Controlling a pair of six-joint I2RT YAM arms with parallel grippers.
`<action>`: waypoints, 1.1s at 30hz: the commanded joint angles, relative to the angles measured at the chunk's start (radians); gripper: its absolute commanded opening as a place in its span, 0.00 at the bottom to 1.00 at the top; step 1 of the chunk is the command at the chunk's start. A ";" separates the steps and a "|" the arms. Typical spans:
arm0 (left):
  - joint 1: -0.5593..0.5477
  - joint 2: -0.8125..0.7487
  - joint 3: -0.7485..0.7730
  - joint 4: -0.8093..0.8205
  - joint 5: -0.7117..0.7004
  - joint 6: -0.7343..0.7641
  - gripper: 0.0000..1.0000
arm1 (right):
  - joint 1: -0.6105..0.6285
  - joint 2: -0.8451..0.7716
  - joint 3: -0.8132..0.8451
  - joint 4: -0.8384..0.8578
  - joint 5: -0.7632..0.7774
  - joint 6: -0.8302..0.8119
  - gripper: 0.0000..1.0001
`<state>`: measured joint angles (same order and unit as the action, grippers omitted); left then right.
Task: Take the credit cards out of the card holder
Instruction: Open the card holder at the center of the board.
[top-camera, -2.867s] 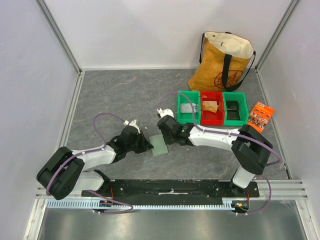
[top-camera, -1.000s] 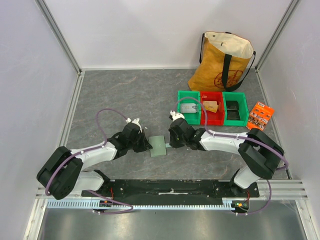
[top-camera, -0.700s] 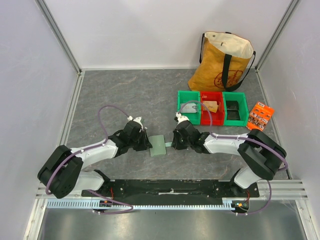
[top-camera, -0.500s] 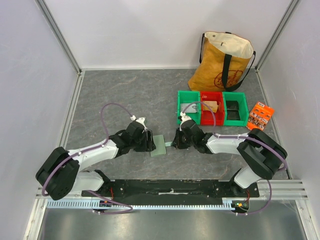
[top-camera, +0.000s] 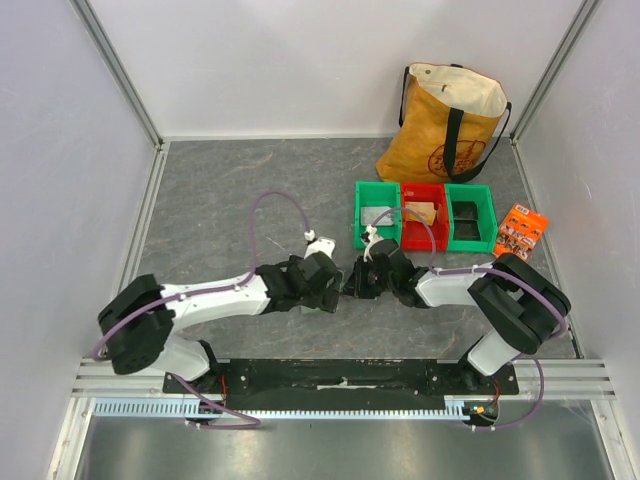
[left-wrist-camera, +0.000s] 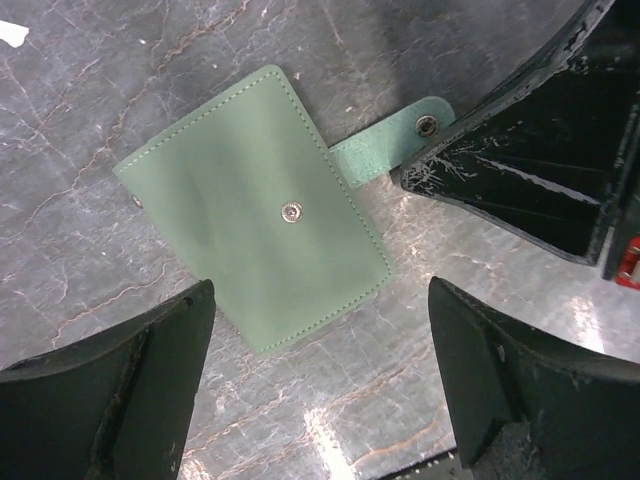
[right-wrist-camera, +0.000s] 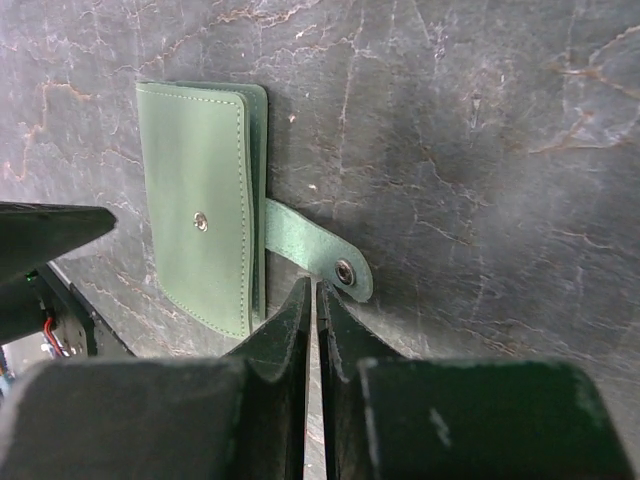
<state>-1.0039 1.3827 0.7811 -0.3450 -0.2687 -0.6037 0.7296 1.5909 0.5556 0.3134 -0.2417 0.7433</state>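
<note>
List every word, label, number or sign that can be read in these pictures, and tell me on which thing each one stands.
No text can be read in any view.
Tote bag: a round dark print on its front, too small to read.
Orange packet: printed marks and pictures, too blurred to read.
Card holder: plain green with metal snaps, no writing on the side that shows.

The left arm (top-camera: 210, 297) and right arm (top-camera: 447, 285), low in the top view, have white links between bulky black joints. A thin purple cable (top-camera: 274, 194) loops along each. Both are bolted to a black base plate (top-camera: 340, 375) along the bottom. The jaws are matte black wedges, one scuffed with white scratches.
</note>
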 joint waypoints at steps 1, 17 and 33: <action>-0.076 0.105 0.093 -0.089 -0.187 0.013 0.93 | -0.007 0.020 -0.016 0.027 -0.037 0.019 0.11; -0.151 0.325 0.259 -0.223 -0.339 0.015 0.93 | -0.024 0.018 -0.029 0.024 -0.050 0.025 0.11; -0.150 0.247 0.196 -0.186 -0.319 -0.024 0.19 | -0.030 -0.011 -0.028 0.026 -0.070 0.018 0.11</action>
<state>-1.1477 1.6836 0.9951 -0.5507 -0.5568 -0.6033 0.7036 1.6020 0.5400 0.3435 -0.3023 0.7708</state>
